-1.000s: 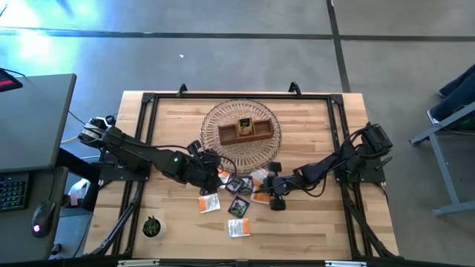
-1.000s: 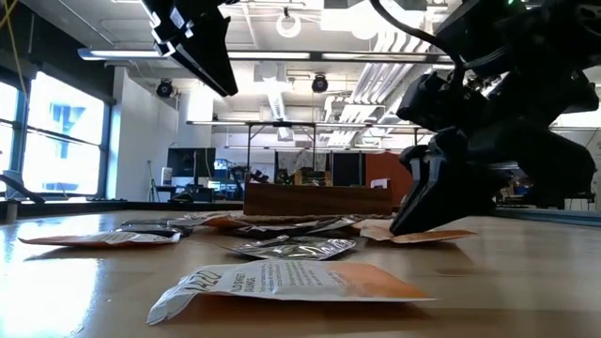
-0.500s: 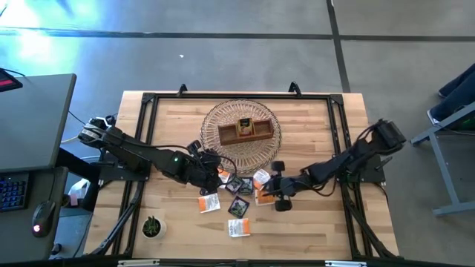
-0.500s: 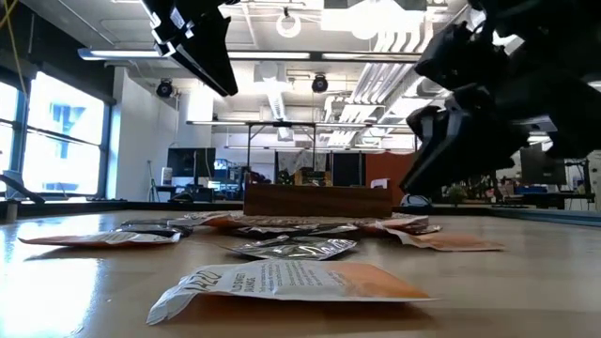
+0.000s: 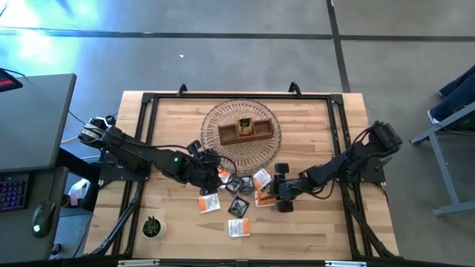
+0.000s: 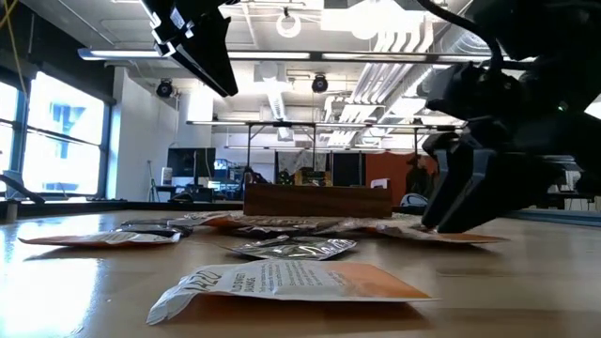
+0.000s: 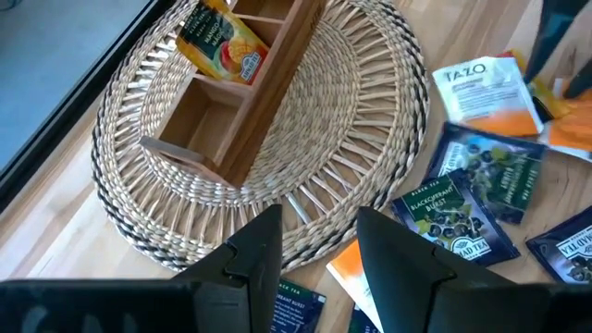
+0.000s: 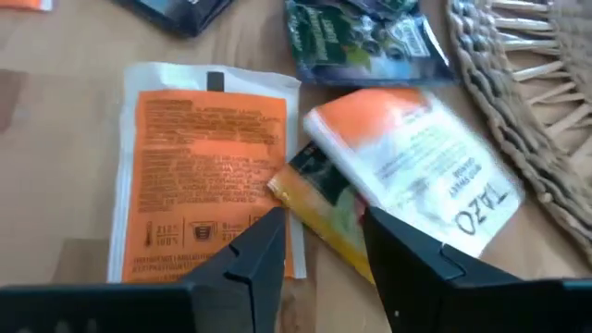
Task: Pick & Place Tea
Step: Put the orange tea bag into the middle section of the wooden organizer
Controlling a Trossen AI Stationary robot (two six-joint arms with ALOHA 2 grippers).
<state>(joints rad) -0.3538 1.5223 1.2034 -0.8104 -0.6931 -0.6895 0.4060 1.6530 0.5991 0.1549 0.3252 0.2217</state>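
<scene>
The right gripper has dropped back onto the bench, fingers spread over a yellow sachet (nothing held yet); grasp pending. The left gripper hovers open.

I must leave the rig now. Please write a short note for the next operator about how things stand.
Right gripper: open, low over the sachets beside the basket, holding nothing, just above a yellow sachet lying under an orange-and-white one.
Left gripper: open and empty, raised over the basket's near rim.
Done: one yellow sachet stands in the wooden box in the basket.
Left: about ten sachets lie loose on the table and need placing.
</scene>
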